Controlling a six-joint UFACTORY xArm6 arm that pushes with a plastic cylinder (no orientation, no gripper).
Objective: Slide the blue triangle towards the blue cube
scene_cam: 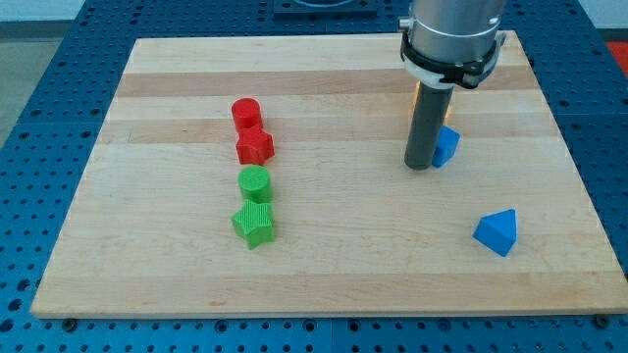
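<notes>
Camera view shows a pale wooden worktop (324,265) lying on a blue perforated base (39,118); the arm's straight dark rod comes down from a grey cylindrical mount near the view's top right, and my tip (419,167) rests on the board; there are no fingers on this rig, only the rod, so nothing is grasped; a small blue plastic block (447,145), partly hidden so that its shape cannot be told for certain, sits just beside the rod on the view's right, seemingly touching it; a sliver of a yellow block (416,103) shows behind the rod, its shape unclear; the blue plastic triangle (497,232) lies nearer the view's bottom right, apart from my tip and from the other blue block; toward the view's left a column of four pieces stands well apart from the rod: a red cylinder (245,113) at the top, touching a red star-like block (255,147) below it, then a green cylinder (254,182), and a green star-shaped block (254,225) at the bottom.
</notes>
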